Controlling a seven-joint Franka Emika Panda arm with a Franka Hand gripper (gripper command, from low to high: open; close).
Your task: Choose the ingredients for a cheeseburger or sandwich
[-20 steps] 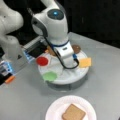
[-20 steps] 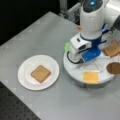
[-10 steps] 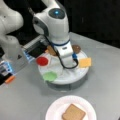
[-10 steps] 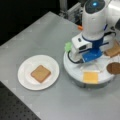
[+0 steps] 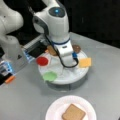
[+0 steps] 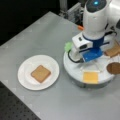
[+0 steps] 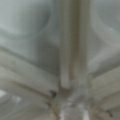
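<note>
One toast square (image 5: 73, 112) lies flat on the white plate (image 5: 53, 110), at a front view's bottom, and nothing is stacked on it, so the sandwich stands at its bottom layer only. The other ingredients sit on the round white tray (image 5: 75, 75) behind it: green lettuce (image 5: 49, 76) on the near rim, red tomato slice (image 5: 42, 61) just beside it, orange cheese square (image 5: 85, 62) on the right side of the rim, dark patty (image 5: 76, 48) at the back, and a second toast square (image 6: 113, 50) at a front view's right edge. Since a second ago almost nothing has shifted: every piece lies where it lay, and the arm stays planted over the middle of the tray, so no new ingredient has been picked. The gripper (image 6: 93, 65) is down at the tray's centre, above bare white surface between the pieces; whether its jaws are parted or closed I cannot tell. The wrist view shows only pale tray ribs (image 7: 71, 45) close up, no food in it.
</note>
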